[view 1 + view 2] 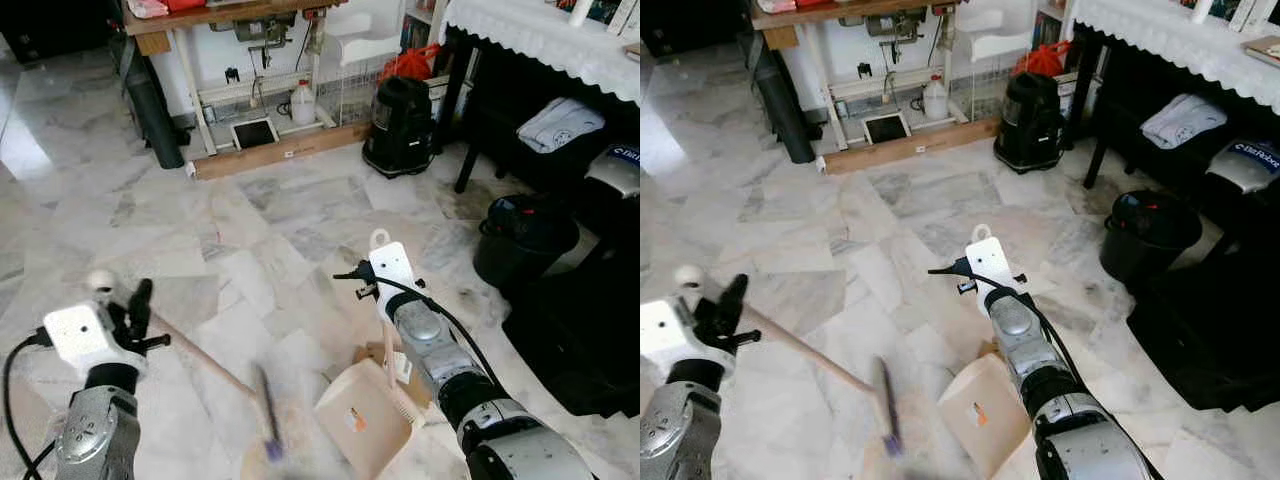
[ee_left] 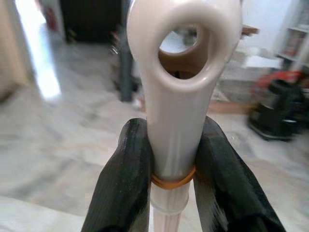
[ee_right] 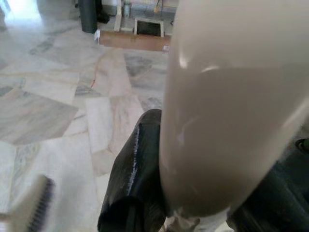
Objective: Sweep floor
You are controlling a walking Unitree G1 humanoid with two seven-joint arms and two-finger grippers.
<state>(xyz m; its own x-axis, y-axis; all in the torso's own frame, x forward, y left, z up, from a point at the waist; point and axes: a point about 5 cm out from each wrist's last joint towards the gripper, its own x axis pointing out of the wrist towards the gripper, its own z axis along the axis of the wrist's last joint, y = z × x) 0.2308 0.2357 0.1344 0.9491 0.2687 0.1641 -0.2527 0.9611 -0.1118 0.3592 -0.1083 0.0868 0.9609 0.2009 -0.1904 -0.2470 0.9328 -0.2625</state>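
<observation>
Left claw (image 2: 169, 179) clamped on broom handle (image 1: 195, 352) near its hanging loop, brush head (image 1: 266, 410) blurred low on marble floor (image 1: 250, 230). Right claw (image 3: 193, 193) grips dustpan (image 1: 365, 415) handle, pan mouth angled toward brush to catch debris.

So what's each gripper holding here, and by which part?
The left gripper clamps the broom near the top of its handle, just below the hanging loop. The right gripper grips the dustpan by its upright handle.

Cream broom (image 1: 200, 355) slanted; head apparently floor-level.
</observation>
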